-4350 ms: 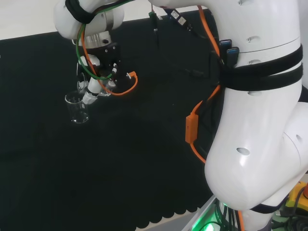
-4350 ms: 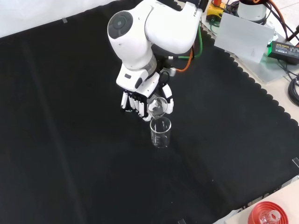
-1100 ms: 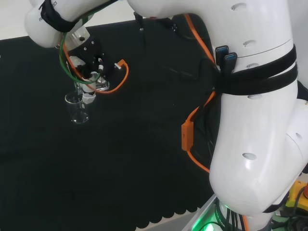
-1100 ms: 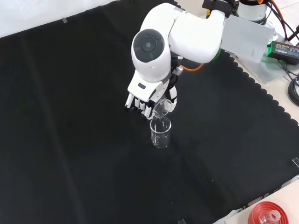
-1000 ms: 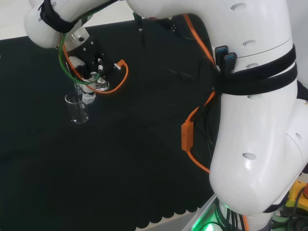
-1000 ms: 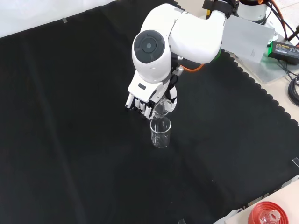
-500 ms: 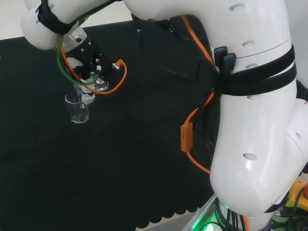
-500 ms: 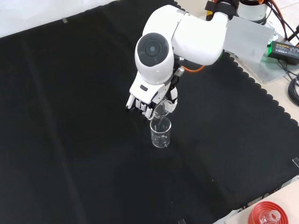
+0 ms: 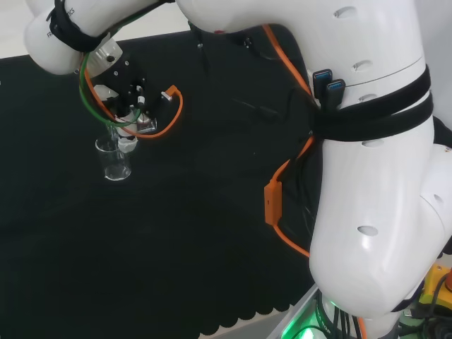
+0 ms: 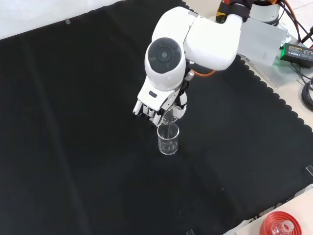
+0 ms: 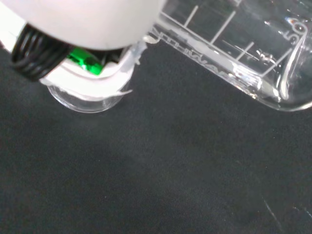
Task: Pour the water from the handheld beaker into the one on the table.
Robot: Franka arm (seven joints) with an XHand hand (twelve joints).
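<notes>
A clear beaker point(image 10: 168, 140) stands upright on the black cloth; in the head view it is the table beaker point(image 9: 114, 162) at the left. The hand point(image 10: 146, 108) is just above and behind it, fingers curled round a second clear beaker point(image 10: 167, 115). That held beaker is tipped steeply, its lip over the standing beaker's mouth. In the wrist view the held beaker point(image 11: 234, 44) lies slanted with its printed scale showing, and the standing beaker's rim point(image 11: 85, 103) peeks out under a white part of the hand point(image 11: 92, 29). I cannot make out water in either vessel. In the head view the hand point(image 9: 128, 140) is right above the table beaker.
The arm's big white link with its round grey cap point(image 10: 165, 58) stands over the hand. An orange cable point(image 9: 166, 113) loops beside the wrist. A red ribbed stand point(image 10: 279, 226) sits off the cloth at bottom right, and grey equipment point(image 10: 259, 41) at top right.
The wrist has kept turning, so the held beaker is tipped more steeply over the standing beaker. The arm's link has shifted slightly right and down in the front view. The standing beaker stays put.
</notes>
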